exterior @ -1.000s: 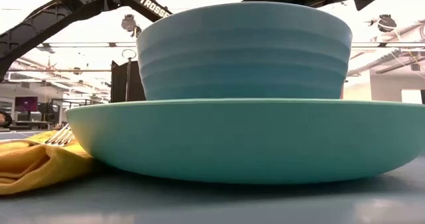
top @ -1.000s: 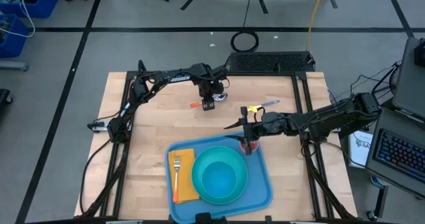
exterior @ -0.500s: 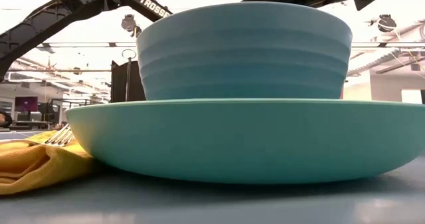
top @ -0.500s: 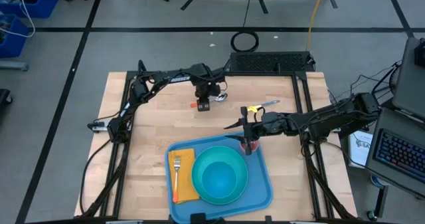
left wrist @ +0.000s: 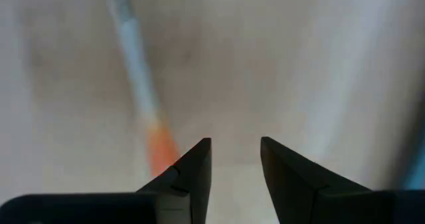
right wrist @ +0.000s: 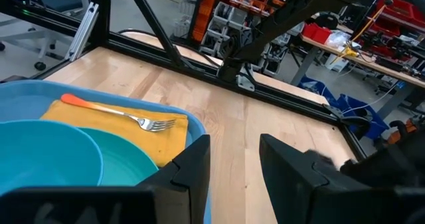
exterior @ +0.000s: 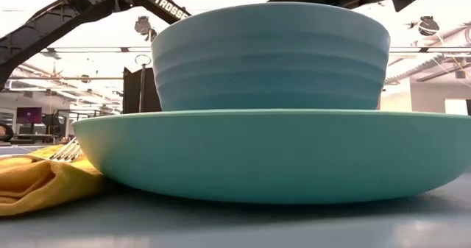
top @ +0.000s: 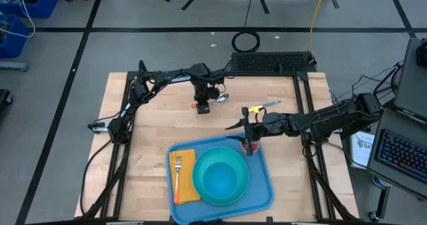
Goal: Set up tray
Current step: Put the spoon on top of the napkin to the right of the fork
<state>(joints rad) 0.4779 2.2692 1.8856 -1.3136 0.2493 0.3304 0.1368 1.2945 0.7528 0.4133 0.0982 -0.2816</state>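
Observation:
The blue tray (top: pixel 263 193) lies at the table's near edge. It holds a yellow napkin (top: pixel 188 185) with an orange-handled fork (top: pixel 177 178) on it, and a teal bowl (exterior: pixel 272 57) standing in a teal plate (exterior: pixel 280 152). My left gripper (top: pixel 202 105) is open, low over the far middle of the table, right beside an orange-handled spoon (left wrist: pixel 143 98) that lies on the wood. My right gripper (top: pixel 250 143) is open over the tray's far right corner, where a small red thing (top: pixel 251 148) shows under it.
A yellow-handled knife (top: pixel 259 107) lies on the wood just beyond the right gripper. Bare wood stretches along the table's left side and far right. In the right wrist view the napkin (right wrist: pixel 159 136) and fork (right wrist: pixel 126 115) lie just inside the tray's rim (right wrist: pixel 194 127).
My left gripper has gone a little toward the table's left edge, closing in on the spoon's orange handle. My right arm and the things on the tray have kept still.

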